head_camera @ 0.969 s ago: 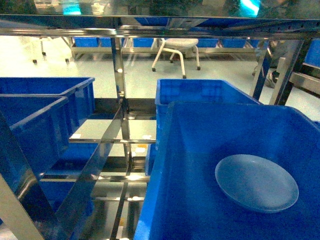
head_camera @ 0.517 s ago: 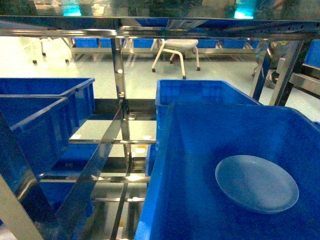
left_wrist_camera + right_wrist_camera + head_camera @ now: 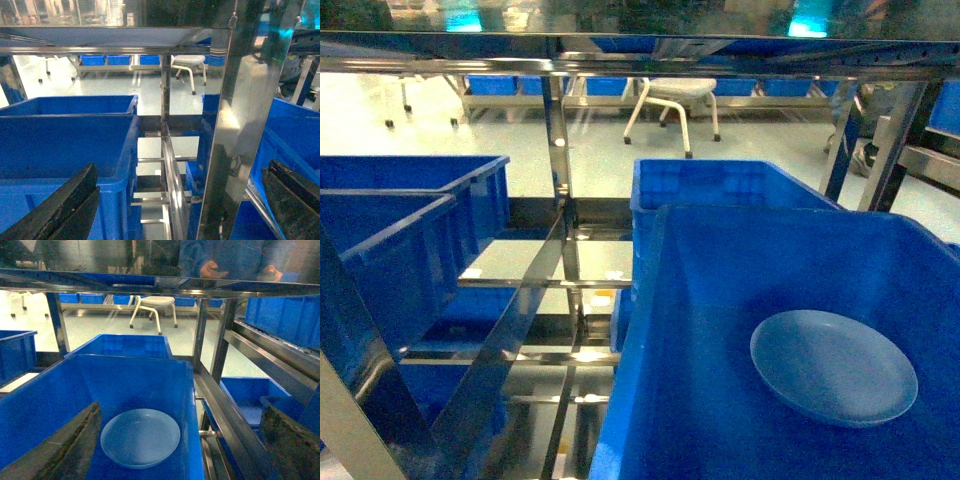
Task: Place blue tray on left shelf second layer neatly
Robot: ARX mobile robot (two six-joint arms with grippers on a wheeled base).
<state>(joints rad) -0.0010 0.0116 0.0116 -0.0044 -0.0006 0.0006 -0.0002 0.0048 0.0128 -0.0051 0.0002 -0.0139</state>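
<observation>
The pale blue tray (image 3: 833,366) lies flat on the floor of a deep dark-blue crate (image 3: 700,330) at the right of the head view. From the right wrist the tray (image 3: 140,437) sits below and ahead of my right gripper (image 3: 180,452), which is open and empty. My left gripper (image 3: 180,210) is also wide open and empty, facing a shiny steel post (image 3: 240,125) and the rails (image 3: 172,175) of the left shelf. The left shelf's steel rails (image 3: 520,283) show in the head view between the crates. Neither gripper appears in the head view.
Two dark-blue crates (image 3: 410,230) stand on the left shelf, and another crate (image 3: 720,185) sits behind the one with the tray. A steel top rail (image 3: 640,55) crosses overhead. A white stool (image 3: 675,100) stands on the floor beyond. More crates (image 3: 255,400) lie to the right.
</observation>
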